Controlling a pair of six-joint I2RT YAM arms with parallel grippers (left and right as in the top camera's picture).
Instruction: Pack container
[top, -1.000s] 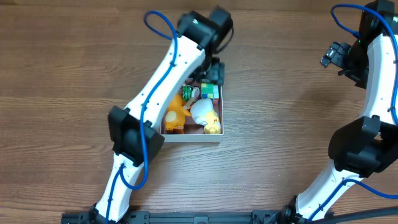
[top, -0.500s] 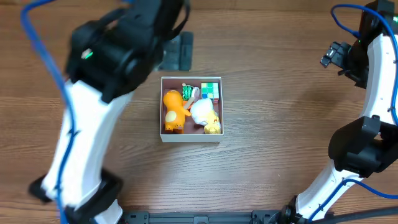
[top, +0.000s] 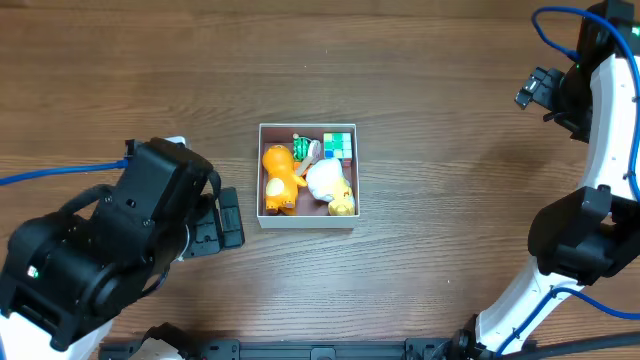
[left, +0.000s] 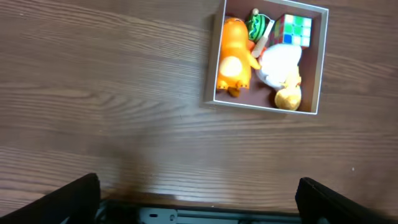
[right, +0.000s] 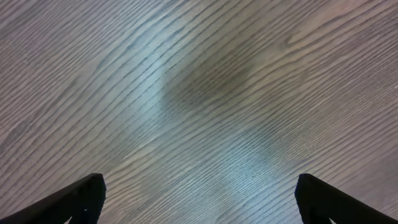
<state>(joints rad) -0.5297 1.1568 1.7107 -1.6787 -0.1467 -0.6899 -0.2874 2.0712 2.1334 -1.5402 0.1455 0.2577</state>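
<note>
The container (top: 262, 176), a shallow white box with a mauve inside, sits mid-table. It holds an orange animal toy (top: 279, 178), a white and yellow duck toy (top: 330, 184), a colour cube (top: 340, 144) and a small green toy (top: 300, 148). It also shows in the left wrist view (left: 209, 93). My left gripper (top: 220, 222) is open and empty, left of the box and well apart from it; its fingertips frame bare table in the left wrist view (left: 199, 196). My right gripper (top: 535, 90) is open and empty at the far right, over bare wood (right: 199, 196).
The table's front edge and a metal rail (left: 205, 214) show below the left fingers. The right arm's base (top: 575, 245) stands at the right front.
My left arm has swung away from the box's far side, out to the left and up over the table's left front. The toys and the right arm have not moved.
</note>
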